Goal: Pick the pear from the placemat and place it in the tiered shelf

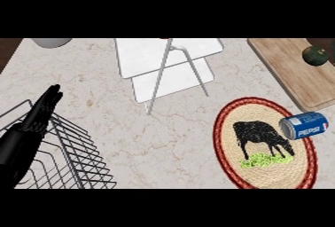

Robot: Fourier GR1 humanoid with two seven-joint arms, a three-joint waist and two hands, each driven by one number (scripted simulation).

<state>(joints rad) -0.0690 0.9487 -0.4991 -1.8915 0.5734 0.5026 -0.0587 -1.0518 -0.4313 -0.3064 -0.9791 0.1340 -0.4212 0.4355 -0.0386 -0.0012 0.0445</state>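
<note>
The white tiered shelf (167, 60) stands at the back middle of the counter, with two flat levels and thin metal legs. The round woven placemat (265, 144), printed with a black cow, lies at the right. The only thing lying on it is a blue Pepsi can (304, 125), on its side at its right rim. No pear shows on the mat. A dark green round fruit (316, 55) sits on the wooden board at the back right. My left hand (40, 111) is at the left, over the wire rack, fingers straight and pointing away. My right hand does not show.
A black wire dish rack (72, 155) fills the lower left corner. A wooden cutting board (294, 71) lies along the back right edge. Part of a pale bowl (51, 42) shows at the back left.
</note>
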